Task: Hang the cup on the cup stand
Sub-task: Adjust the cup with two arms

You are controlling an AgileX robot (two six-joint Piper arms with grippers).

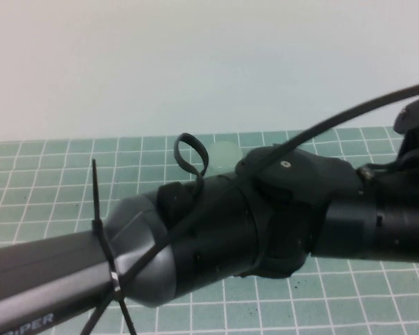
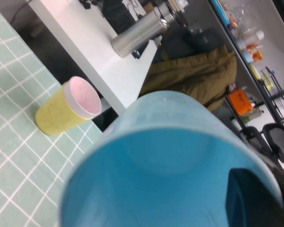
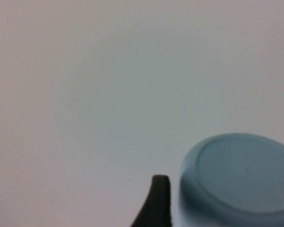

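The light blue cup fills the left wrist view, its mouth facing the camera. My left gripper is shut on the cup's wall, with one dark finger inside the rim. In the right wrist view the same cup's round base shows against a pale wall. My right gripper stands open around it, and its one visible fingertip is a small gap away from the cup. The cup stand is out of view. In the high view my left arm blocks most of the table, and neither gripper shows there.
A yellow cup with a pink inside stands on the green grid mat near its edge. Beyond the mat are a white table and a steel flask. A pale green cup peeks out behind my left arm.
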